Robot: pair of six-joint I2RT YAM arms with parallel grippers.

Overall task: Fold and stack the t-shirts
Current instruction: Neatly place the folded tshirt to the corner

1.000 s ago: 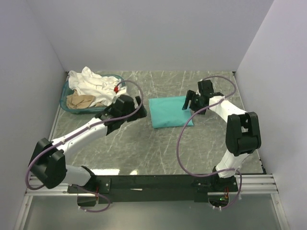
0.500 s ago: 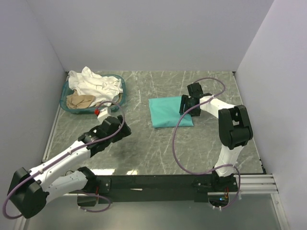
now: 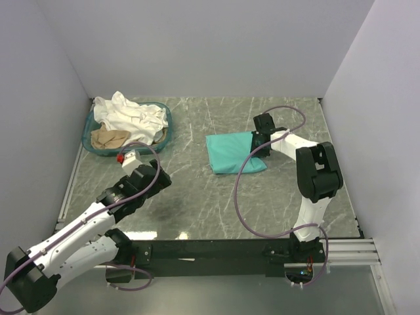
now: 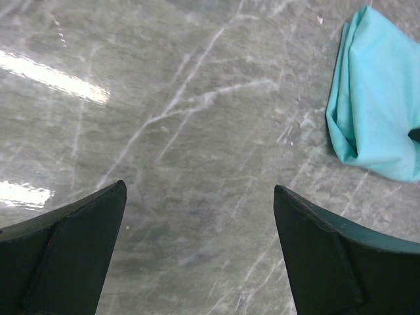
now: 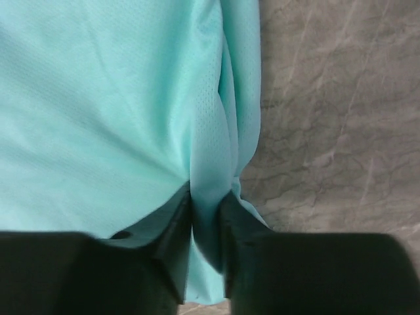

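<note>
1 teal-green cloth t-shirt (image 3: 233, 153) folded, R gripper (image 5: 207, 205) jaws clamped on its edge fold, L gripper (image 4: 200, 252) jaws wide apart, empty; white cloth tees (image 3: 128, 115) + beige cloth tee (image 3: 109, 138) left crumpled in oval teal plastic basket (image 3: 168, 121).

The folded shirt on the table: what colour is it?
The folded shirt is teal-green, clearest in the right wrist view.

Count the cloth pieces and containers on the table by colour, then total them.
Teal: 2, folded t-shirt and basket
White: 1, crumpled heap in the basket; how many shirts it holds cannot be told
Beige: 1, cloth piece in the basket
Total: 4
</note>
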